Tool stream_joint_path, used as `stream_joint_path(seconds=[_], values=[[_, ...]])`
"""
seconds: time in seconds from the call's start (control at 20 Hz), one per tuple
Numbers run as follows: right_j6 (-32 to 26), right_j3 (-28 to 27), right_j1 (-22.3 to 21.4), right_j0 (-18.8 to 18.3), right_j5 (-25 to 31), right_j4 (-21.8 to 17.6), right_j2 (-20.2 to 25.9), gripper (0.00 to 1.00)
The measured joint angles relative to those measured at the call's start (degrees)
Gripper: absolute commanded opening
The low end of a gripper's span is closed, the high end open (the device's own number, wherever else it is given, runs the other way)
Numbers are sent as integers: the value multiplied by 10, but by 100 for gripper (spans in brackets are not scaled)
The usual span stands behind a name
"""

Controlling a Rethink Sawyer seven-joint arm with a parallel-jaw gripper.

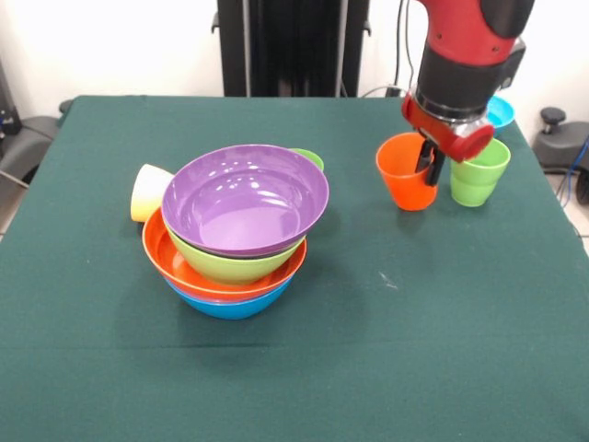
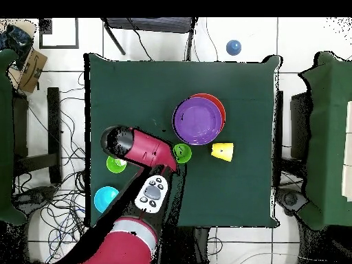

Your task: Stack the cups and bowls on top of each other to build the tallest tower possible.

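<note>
Orange cup (image 1: 406,172) stands upright on the table (image 1: 414,322), just beside the light green cup (image 1: 479,171); the gripper (image 1: 430,167) sits directly over it, one finger inside the mouth, clamped on the wall; the tower (image 1: 237,230) lies well apart, toward the front view's left, purple bowl (image 1: 245,199) topmost.

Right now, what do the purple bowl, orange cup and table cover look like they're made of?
Purple bowl: looks like glossy plastic, with bright light reflections across its inside.
Orange cup: probably smooth plastic, with an even colour and thin rim; its shine is less evident.
Table cover: appears to be dark green cloth, matte, with no glare and faint creases.
</note>
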Motion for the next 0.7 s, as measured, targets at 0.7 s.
stream_joint_path(seconds=[0.7], values=[[0, 6, -69, -14, 84, -9, -16, 0]])
